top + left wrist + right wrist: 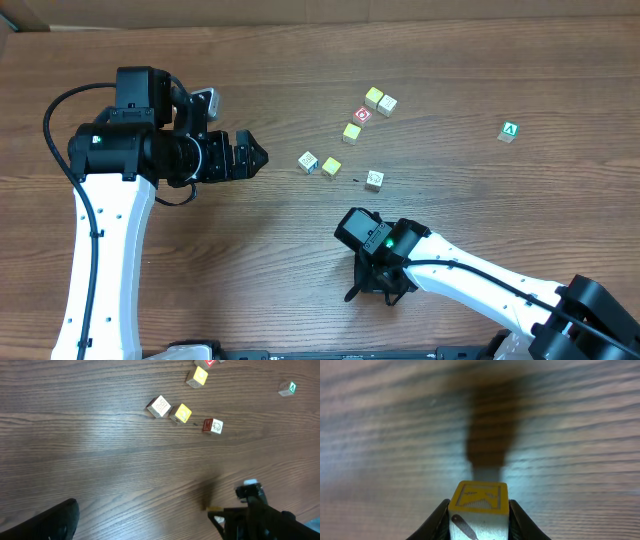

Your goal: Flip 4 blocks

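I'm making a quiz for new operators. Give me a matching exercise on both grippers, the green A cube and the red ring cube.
1 left gripper
2 right gripper
3 green A cube
4 red ring cube

a shut on a yellow-edged block
b alone, far from the others
c open, empty
d among the loose blocks

Pairs: 1c, 2a, 3b, 4d

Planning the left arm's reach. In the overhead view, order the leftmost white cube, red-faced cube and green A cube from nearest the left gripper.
From the left gripper:
1. leftmost white cube, just ahead of its tips.
2. red-faced cube, in the middle cluster.
3. green A cube, alone, beyond the cluster.
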Controlling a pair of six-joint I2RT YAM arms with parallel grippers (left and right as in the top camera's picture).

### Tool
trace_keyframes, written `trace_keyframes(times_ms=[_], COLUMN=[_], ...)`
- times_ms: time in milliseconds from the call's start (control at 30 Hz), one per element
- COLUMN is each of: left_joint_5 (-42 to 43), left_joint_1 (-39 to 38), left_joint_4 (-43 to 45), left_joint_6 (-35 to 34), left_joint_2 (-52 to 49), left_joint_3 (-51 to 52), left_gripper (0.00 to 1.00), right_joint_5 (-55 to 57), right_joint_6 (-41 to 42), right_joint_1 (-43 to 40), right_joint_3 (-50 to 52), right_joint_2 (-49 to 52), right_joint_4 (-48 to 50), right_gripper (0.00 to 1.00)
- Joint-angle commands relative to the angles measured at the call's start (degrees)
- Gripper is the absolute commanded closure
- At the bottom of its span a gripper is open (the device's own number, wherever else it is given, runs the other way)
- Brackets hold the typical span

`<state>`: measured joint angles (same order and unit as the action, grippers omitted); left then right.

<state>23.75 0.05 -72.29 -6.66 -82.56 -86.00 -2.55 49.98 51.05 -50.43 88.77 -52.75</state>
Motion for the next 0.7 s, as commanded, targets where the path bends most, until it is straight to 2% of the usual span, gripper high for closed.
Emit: trace_keyframes(times_ms=[0,200,600,667], left_joint_5=[-0.4,-0.4,-0.4,-0.4], left_joint_1=[0.2,0.2,0.2,0.2], left_joint_4=[-0.2,-0.8,-0.8,-0.8], left_joint_6=[1.6,1.6,1.6,1.6], left_joint_2=[-0.3,-0.3,-0.3,-0.3], left_joint_3=[-1.4,-1.4,-1.4,-1.4], left_gripper=[0.00,0.00,0.00,0.00], right_joint_5=[6.3,6.5,5.2,5.2], right_joint_6=[3.6,-0.1,-0.7,-0.7], right_joint_1=[-1.0,-1.5,-1.5,-1.5], right_joint_3=[0.2,0.5,5.5,5.5], right_joint_2=[-1.3,-1.3,-1.3,-1.3], right_joint_4=[0.9,1.4,7.9,7.9], right_gripper=[0.96,0.96,0.94,0.91])
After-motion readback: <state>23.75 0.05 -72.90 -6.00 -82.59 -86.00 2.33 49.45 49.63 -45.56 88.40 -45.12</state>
